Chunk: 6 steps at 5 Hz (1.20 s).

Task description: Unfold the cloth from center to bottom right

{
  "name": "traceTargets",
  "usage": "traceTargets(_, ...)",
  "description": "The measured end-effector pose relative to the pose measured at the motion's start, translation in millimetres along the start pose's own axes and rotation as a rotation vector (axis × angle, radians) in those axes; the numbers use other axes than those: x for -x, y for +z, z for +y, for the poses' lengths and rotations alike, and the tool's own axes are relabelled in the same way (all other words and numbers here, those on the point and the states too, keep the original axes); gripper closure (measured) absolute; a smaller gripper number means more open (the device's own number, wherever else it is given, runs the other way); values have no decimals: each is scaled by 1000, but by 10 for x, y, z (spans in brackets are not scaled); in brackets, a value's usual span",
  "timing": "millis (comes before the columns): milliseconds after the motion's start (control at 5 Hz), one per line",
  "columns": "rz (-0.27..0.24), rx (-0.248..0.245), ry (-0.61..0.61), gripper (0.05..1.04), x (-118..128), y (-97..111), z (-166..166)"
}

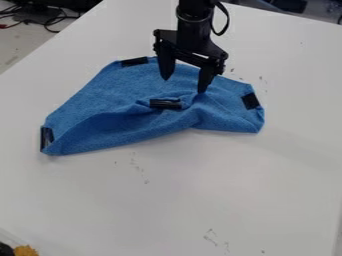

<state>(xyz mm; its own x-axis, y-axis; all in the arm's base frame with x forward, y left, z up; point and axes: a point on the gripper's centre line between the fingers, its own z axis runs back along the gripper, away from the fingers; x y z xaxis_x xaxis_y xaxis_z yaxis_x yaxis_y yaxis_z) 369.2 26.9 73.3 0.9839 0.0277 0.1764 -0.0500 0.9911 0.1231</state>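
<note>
Blue cloth [110, 102], partly folded, lies across the upper middle of the white table [234, 175] in the camera view. Strips of black tape mark its upper edge [134, 61], its right side [250, 100] and its left corner [47, 137]; a fourth strip [165, 104] sits near the middle, beside a raised, creased fold. The near edge slants from the left corner up toward the lower right. The black gripper [184, 85] hangs from the top over the cloth, its two fingers apart and directed downward; whether the tips touch the fabric cannot be told from this angle. Dark cables [50, 20] lie beyond the table at upper left; a yellow-orange object [25, 250] occupies the bottom left corner.
</note>
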Motion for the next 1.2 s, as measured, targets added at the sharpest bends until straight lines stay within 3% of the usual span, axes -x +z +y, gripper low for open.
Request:
traceTargets(200,32,4,-3,83,43,-117,-21)
traceTargets(600,18,40,64,83,81,-393,269)
traceTargets(1000,47,64,83,138,116,-534,387)
traceTargets(1200,47,66,80,419,194,-605,366)
